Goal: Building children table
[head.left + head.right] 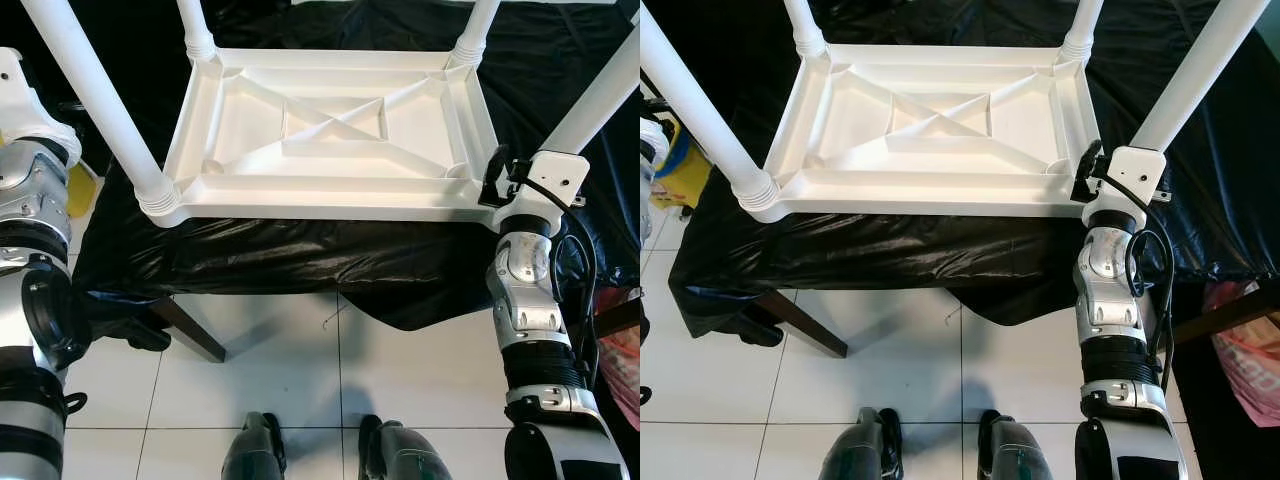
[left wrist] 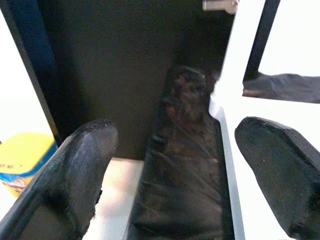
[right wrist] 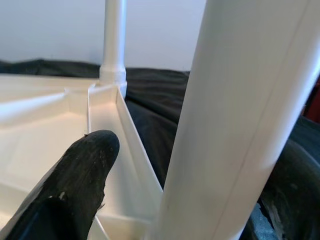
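Feet of the robot (image 1: 330, 455) stand at six o'clock on the white tile floor (image 1: 280, 370). Right fingers (image 3: 75, 185) grasp the near right leg (image 3: 240, 120) of the upturned white children table (image 1: 330, 130), the right gripper (image 1: 1092, 172) sitting at that corner at about four o'clock of the tabletop. Left fingers (image 2: 75, 170) are spread apart and hold nothing, the left gripper (image 2: 175, 165) hanging at nine o'clock beside the desk, whose black plastic sheet (image 1: 300, 255) carries the table with four legs pointing up.
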